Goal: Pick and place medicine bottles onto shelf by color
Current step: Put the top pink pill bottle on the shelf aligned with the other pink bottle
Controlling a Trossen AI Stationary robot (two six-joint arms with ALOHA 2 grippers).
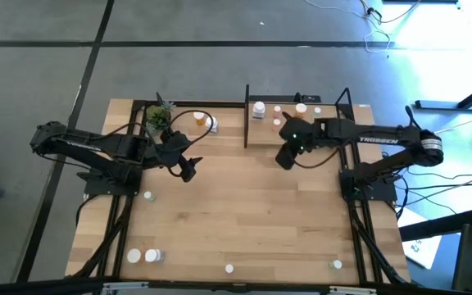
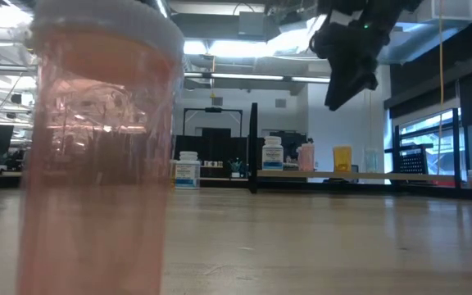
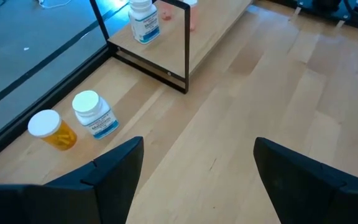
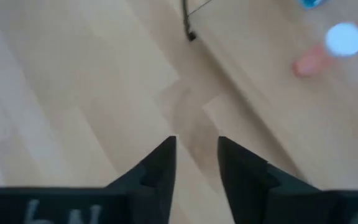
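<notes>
Above table, right tool [image 4: 196,155] narrowly apart, empty.

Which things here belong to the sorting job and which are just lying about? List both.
Job:
- shelf
- white bottle on the shelf
- orange bottle and white-capped bottle beside the shelf
- loose bottles on the table
- pink bottle close to the low camera

Lying about:
- plant
- cables on the floor
</notes>
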